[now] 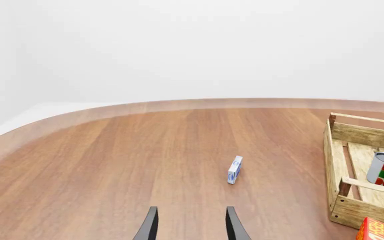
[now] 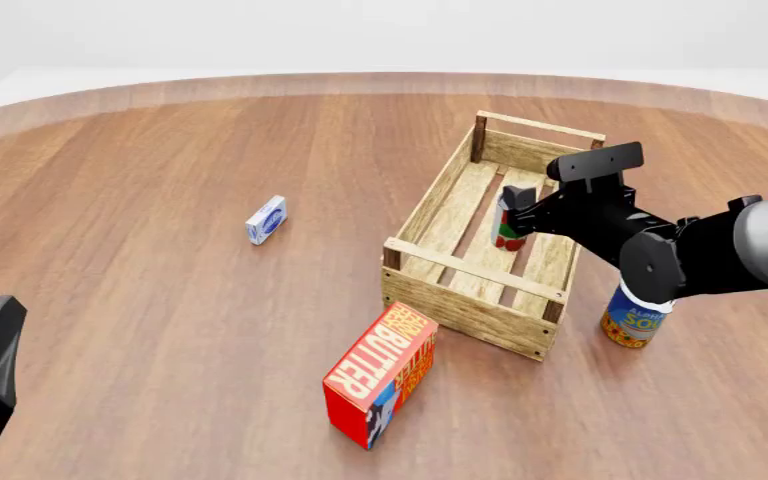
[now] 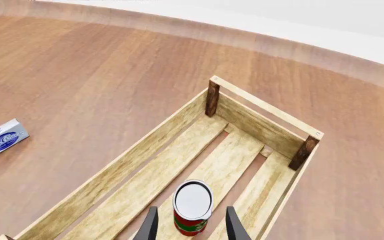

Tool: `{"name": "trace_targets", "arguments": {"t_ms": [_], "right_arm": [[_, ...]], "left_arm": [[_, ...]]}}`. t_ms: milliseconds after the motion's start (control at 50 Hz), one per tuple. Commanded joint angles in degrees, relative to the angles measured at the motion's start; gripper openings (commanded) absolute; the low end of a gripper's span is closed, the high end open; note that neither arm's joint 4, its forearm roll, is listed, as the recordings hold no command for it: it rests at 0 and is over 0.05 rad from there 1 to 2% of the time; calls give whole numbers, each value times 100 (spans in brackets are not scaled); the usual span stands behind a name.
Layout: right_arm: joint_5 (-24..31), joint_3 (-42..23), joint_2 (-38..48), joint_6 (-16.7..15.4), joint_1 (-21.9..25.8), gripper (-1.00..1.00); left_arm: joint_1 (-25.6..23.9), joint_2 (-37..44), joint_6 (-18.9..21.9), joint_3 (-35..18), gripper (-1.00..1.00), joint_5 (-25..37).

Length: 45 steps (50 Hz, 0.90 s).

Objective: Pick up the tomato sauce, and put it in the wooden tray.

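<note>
The tomato sauce [image 3: 193, 207] stood upright on the slatted floor of the wooden tray [image 3: 253, 112], so the carrying part of the task looked done; the right gripper [image 3: 188, 225] hung over the tray with its two fingers parted on either side of the can, and the right wrist view seemed to show a little gap on each side, though whether they were quite clear of it could not be settled; what was left, by that reading, was to lift that arm away; the left gripper [image 1: 190, 225] sat with its fingers apart over bare table, near a small blue-and-white box [image 1: 235, 169], holding nothing
</note>
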Motion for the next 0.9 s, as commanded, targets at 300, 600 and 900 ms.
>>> {"name": "trace_targets", "arguments": {"t_ms": [300, 600, 900], "right_arm": [[197, 308, -609, -45, 22, 100], [357, 500, -1050, -62, 26, 100], [552, 670, -1473, -109, -3, 100]], "left_arm": [[0, 0, 0, 0, 100, 0], [0, 0, 0, 0, 100, 0], [0, 0, 0, 0, 100, 0]]}}
